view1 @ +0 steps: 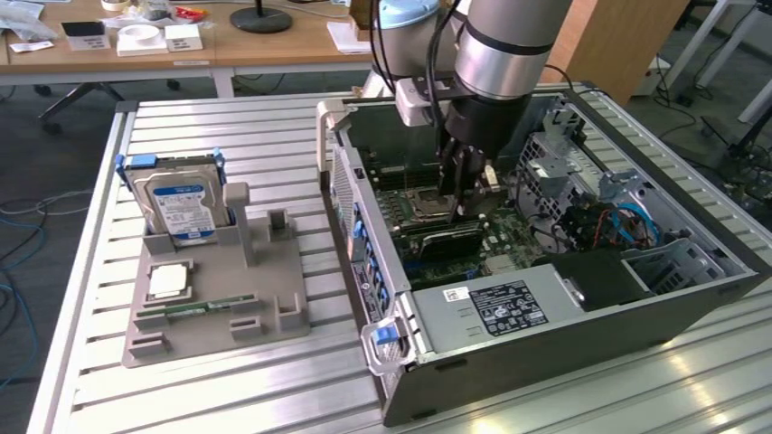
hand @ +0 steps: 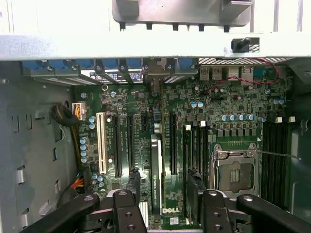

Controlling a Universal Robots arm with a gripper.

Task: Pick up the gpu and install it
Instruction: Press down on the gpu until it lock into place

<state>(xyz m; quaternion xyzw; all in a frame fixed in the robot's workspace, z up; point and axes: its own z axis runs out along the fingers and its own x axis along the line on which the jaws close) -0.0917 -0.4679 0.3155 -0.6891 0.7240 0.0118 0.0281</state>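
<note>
The gpu (hand: 155, 174) stands on edge in its slot on the board (hand: 194, 111) inside the case (view1: 507, 362). It looks thin, stiff and easily broken; hold its edges. The tool (hand: 165, 204) hangs just above, spread wide, gripping nothing.

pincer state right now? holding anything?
Pincer: open, fingers spread either side of the gpu, which stands edge-up in the motherboard slot.

The scene is evenly and brightly lit, with soft glare seen on the ribbed metal table (view1: 217, 136). Mild shadow is cast inside the computer case (view1: 675, 271). In the wrist view, the motherboard (hand: 184, 121) is rendered slightly soft and dim.
</note>
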